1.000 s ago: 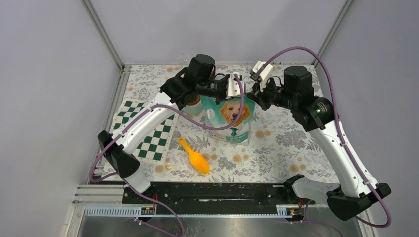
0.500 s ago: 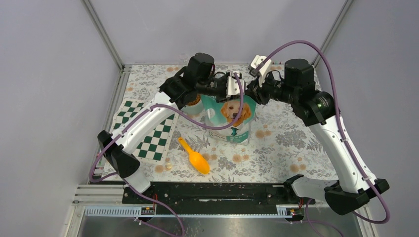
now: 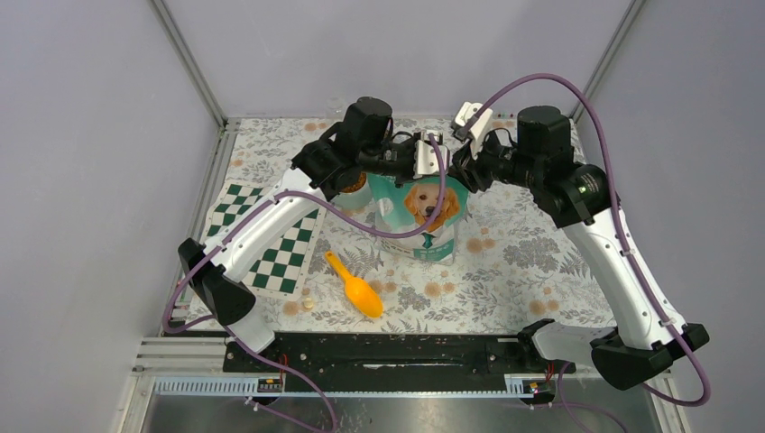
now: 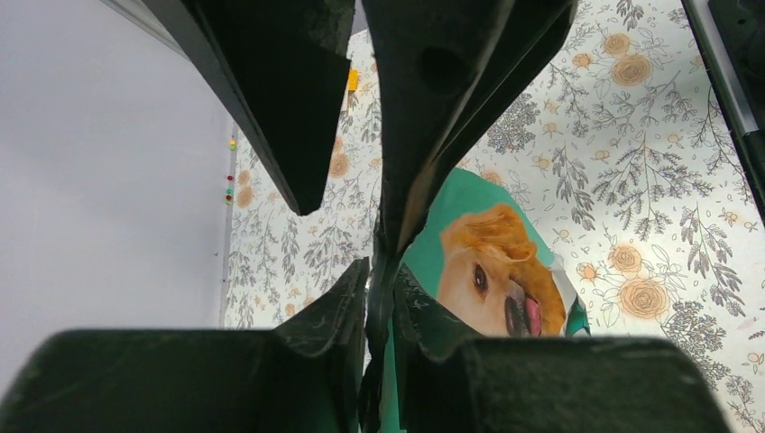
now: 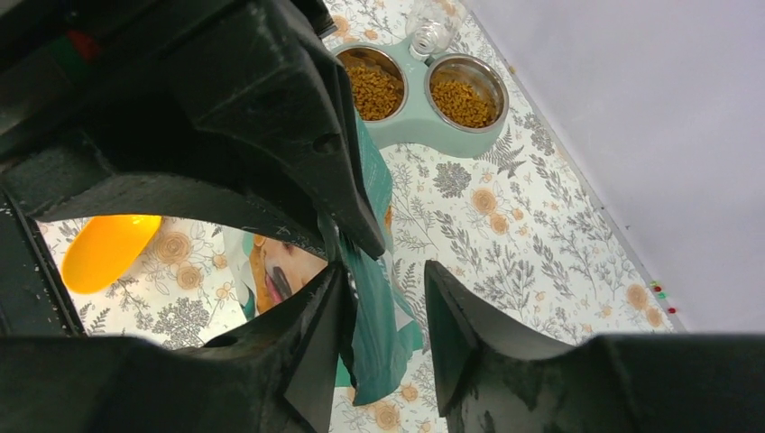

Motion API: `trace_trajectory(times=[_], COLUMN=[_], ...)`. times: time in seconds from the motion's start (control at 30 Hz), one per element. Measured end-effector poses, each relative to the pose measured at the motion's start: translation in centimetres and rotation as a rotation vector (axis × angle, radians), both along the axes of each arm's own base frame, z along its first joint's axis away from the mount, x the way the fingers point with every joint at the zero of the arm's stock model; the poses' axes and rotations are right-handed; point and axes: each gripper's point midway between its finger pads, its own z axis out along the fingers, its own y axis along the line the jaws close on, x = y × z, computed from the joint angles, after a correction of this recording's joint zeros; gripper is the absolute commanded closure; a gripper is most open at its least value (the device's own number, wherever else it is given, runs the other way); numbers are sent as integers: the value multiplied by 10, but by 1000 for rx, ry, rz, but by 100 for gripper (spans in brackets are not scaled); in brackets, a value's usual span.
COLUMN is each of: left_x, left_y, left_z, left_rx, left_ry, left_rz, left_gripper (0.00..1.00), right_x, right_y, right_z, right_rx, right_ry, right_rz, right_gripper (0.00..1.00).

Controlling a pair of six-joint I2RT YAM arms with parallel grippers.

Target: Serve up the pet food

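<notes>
On the flower-printed bench [image 3: 541,262], an orange plastic scoop [image 3: 359,290] is seen nearest the arm bases, a green-and-white chequered mat [image 3: 271,244] to its left. Behind it the teal-and-white stand-up pouch printed with a golden dog [image 3: 422,219] is stood upright. Its top edge is flanked narrowly by the left tool [image 4: 379,284]; whether it is pinched cannot be told. The right tool [image 5: 383,293] is spread, that edge in its gap. Farthest, small orange-brown kibble pellets [image 5: 374,90] are held in both steel bowls [image 5: 502,95] of a pale green feeder [image 5: 424,135].
</notes>
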Motion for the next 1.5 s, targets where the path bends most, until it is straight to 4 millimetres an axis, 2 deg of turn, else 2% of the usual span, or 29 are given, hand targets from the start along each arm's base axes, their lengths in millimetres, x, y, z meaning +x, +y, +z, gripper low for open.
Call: trace_trajectory(times=[0.27, 0.5, 0.63, 0.73, 0.87, 0.93, 1.0, 1.1, 1.27, 1.37, 1.43, 1.5], left_x=[1, 3, 3, 3, 3, 2, 2, 2, 0, -1, -1, -1], left_y=[0, 1, 2, 1, 1, 1, 2, 1, 1, 0, -1, -2], left_z=[0, 0, 0, 0, 0, 0, 0, 1, 1, 2, 2, 1], left_rx=[2, 5, 6, 5, 5, 5, 3, 0, -4, -8, -12, -12], left_ry=[-2, -5, -2, -2, -2, 2, 5, 4, 10, 16, 20, 27], left_rz=[7, 20, 20, 20, 20, 19, 16, 14, 4, -1, -4, -4], left_gripper=[100, 100, 100, 95, 93, 90, 87, 78, 79, 84, 100, 100], right_x=[-6, -14, -16, -11, -2, 1, 4, 5, 5, 3, 1, 0], right_y=[-5, -9, -10, -10, -7, -4, -4, -3, -3, -5, -5, -5], right_z=[12, 4, -3, -10, -20, -23, -23, -23, -22, -22, -22, -22], right_rx=[15, -7, -33, -61, -95, -101, -103, -105, -100, -79, -58, -38], right_ry=[12, 63, 81, 84, 90, 89, 80, 76, 61, 43, 38, 32], right_rz=[-26, -28, -23, -14, 0, 8, 9, 14, 14, 3, -6, -21], right_gripper=[45, 47, 54, 62, 70, 81, 99, 100, 100, 100, 100, 100])
